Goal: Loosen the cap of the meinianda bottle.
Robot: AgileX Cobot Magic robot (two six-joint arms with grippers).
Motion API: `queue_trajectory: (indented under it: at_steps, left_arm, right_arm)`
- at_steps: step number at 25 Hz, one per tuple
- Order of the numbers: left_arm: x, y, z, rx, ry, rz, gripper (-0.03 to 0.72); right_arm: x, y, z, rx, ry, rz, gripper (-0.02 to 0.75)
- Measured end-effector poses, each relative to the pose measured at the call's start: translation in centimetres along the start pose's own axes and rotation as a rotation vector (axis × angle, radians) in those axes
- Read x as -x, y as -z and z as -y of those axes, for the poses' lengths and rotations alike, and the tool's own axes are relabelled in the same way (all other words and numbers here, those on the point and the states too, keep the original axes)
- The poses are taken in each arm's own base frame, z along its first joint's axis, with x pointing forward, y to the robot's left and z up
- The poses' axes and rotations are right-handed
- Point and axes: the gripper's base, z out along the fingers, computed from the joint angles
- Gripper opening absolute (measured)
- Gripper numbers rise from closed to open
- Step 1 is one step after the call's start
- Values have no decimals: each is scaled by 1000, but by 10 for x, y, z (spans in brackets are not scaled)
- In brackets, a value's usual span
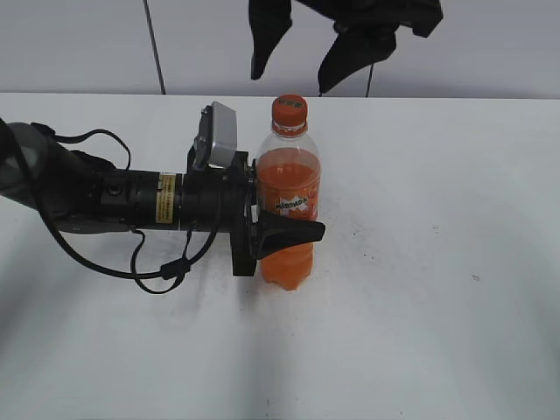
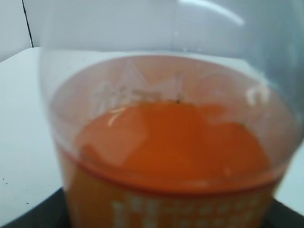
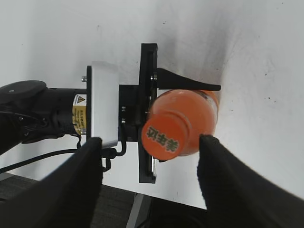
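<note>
The meinianda bottle [image 1: 288, 201] stands upright on the white table, full of orange drink, with its orange cap [image 1: 289, 108] on top. My left gripper [image 1: 284, 233] is shut on the bottle's lower body from the left. The left wrist view is filled by the bottle [image 2: 166, 156] close up. My right gripper [image 1: 296, 61] hangs open above the cap, apart from it. In the right wrist view the cap [image 3: 166, 136] sits between the two open fingers [image 3: 151, 164], seen from above.
The white table [image 1: 437, 262] spreads around the bottle. The left arm [image 1: 87, 192] lies low along the table on the left with loose cables. A grey wall stands behind. The table's edge [image 3: 142, 192] shows in the right wrist view.
</note>
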Motion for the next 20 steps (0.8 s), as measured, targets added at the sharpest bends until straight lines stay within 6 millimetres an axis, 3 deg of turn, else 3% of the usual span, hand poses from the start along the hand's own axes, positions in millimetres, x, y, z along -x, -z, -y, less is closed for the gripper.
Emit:
queue_trajectory:
  at_steps: [6, 14, 20]
  left_arm:
    - [0, 0, 0, 0, 0, 0, 422]
    - [0, 0, 0, 1, 1, 0, 422]
    - [0, 0, 0, 1, 1, 0, 422]
  right_arm:
    - [-3, -20, -7, -21, 7, -40, 470]
    - [-2, -24, -5, -50, 10, -31, 470]
    - [-1, -39, -5, -69, 9, -58, 470]
